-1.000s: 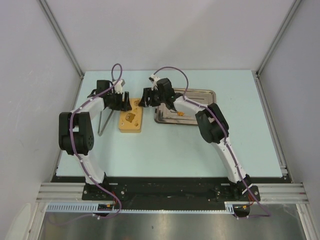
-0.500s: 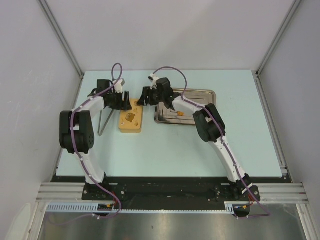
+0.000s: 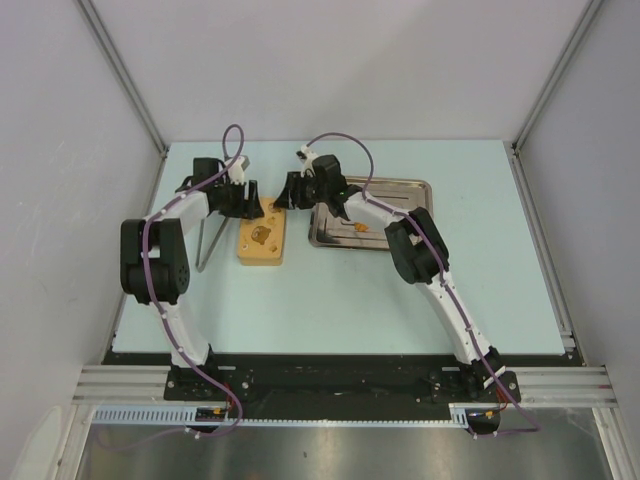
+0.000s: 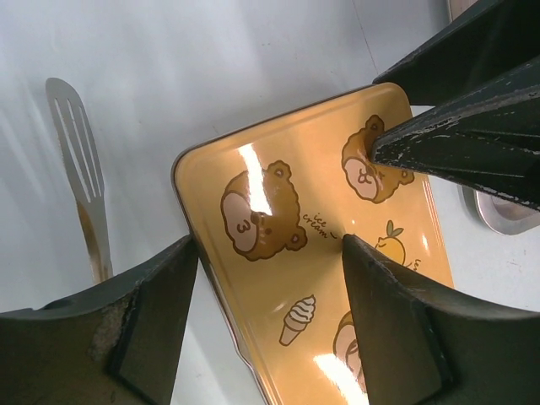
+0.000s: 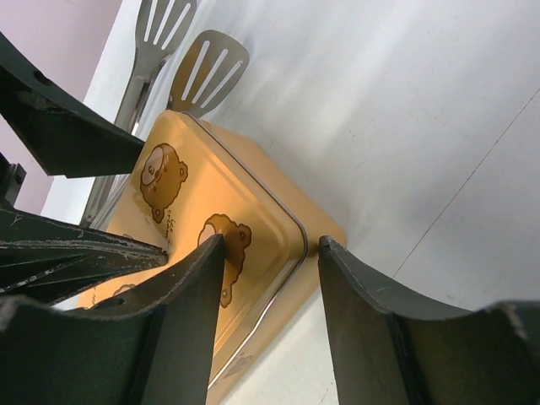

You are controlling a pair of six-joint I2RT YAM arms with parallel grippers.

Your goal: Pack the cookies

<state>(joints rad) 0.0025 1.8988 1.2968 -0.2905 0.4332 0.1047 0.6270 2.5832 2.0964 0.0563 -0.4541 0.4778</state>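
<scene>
- The small orange cookie (image 3: 360,227) lies flat in the shiny rectangular steel tray (image 3: 415,195), in its near half; only the top view shows it. It is too small to tell its outline or any long axis.
- The tray stands on the pale blue-green table (image 3: 350,300) with its long side running left to right, and the right arm reaches over it.
- Just left of the tray, apart from it, is the rectangular yellow-orange tin box (image 3: 262,250) (image 4: 287,253) (image 5: 219,194). It has rounded corners and a glossy lid printed with brown bear faces, an ice cream and a citrus fruit. Its long axis runs from near to far.
- The right gripper (image 3: 284,197) (image 5: 270,249) is at the far right corner of the tin. Its dark fingers stand apart, with that corner between them.
- The left gripper (image 3: 252,200) (image 4: 270,253) is at the far left side of the tin. It is also spread wide, and one long edge of the lid runs beside one finger.
- In the left wrist view, one of the right gripper's fingers (image 4: 456,143) reaches with its tip to a bear face on the lid.
- The steel tongs with slotted flat heads (image 3: 205,245) (image 4: 80,152) (image 5: 190,51) lie left of the tin.
</scene>
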